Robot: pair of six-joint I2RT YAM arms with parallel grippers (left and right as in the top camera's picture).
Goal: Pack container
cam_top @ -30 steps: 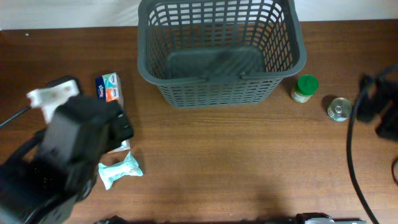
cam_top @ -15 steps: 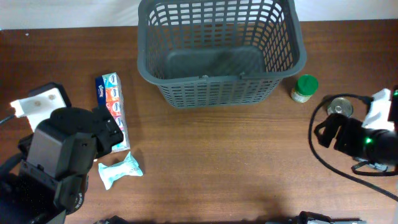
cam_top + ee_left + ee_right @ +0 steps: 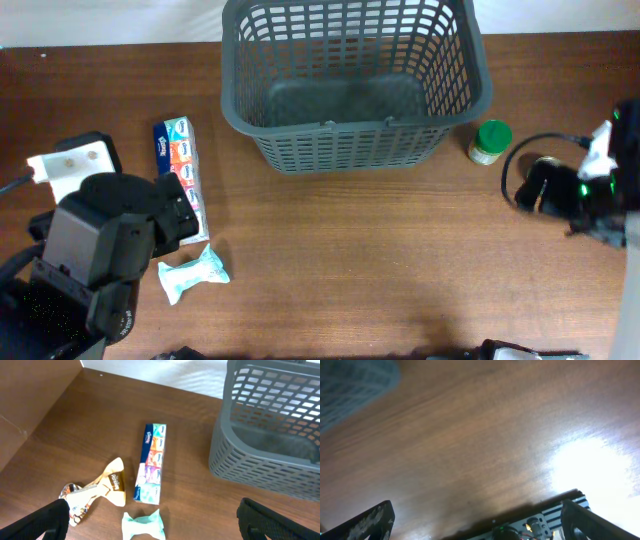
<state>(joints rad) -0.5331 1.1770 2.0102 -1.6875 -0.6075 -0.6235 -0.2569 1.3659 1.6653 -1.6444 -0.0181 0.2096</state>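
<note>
R gripper (image 3: 477,520), jaws wide & empty, has swung in beside the jar (image 3: 490,141), just right of the basket (image 3: 330,126) at rear centre. L gripper (image 3: 152,517), also agape, hovers near tissue pack (image 3: 150,462). Nothing packed yet.

Far rim of container (image 3: 350,148) off-frame

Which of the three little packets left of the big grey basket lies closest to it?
The long multicoloured tissue pack; the teal wrapped packet and gold-and-white wrapper lie farther from the dark grey plastic basket.
</note>
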